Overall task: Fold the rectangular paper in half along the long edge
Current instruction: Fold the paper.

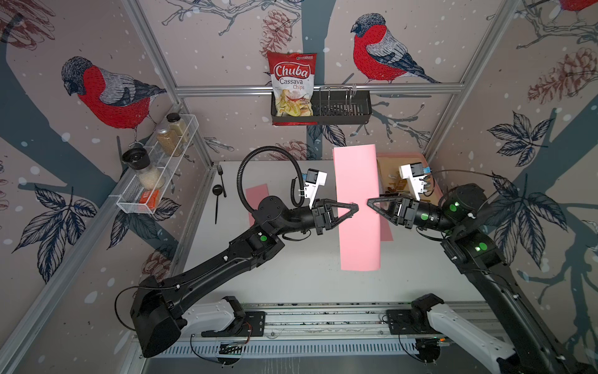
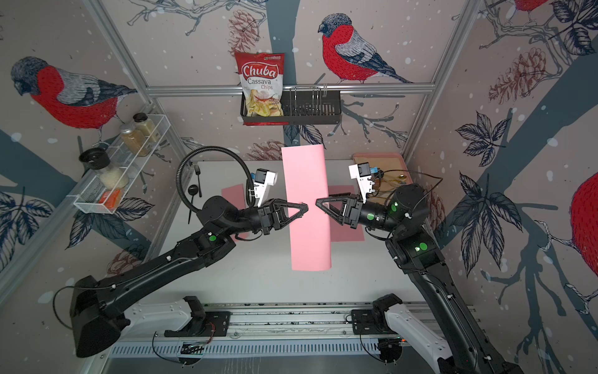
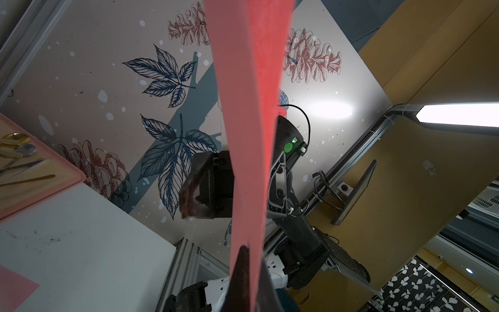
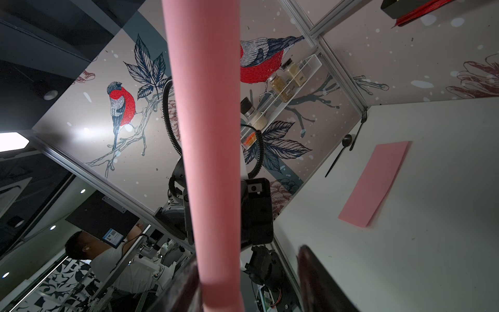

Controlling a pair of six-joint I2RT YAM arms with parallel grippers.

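Now my left pincer [image 1: 355, 207] pinches the pink paper [image 1: 357, 246] aloft between its tips; my right pincer [image 1: 370, 202], just opposite, stands parted. Held one-sided, the bend could spring open or hang askew, mismatching edges.

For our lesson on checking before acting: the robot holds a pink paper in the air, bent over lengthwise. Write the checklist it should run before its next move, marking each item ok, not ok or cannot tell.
1. Left hand shut on the pink paper: ok.
2. Right hand open: ok, its fingers stand apart on either side of the bend.
3. Right hand free of the paper: cannot tell.
4. Fold pressed to a sharp crease: not ok, the bend is round.
5. Long edges matched up: cannot tell.
6. Paper down on the table: not ok, it hangs in the air.
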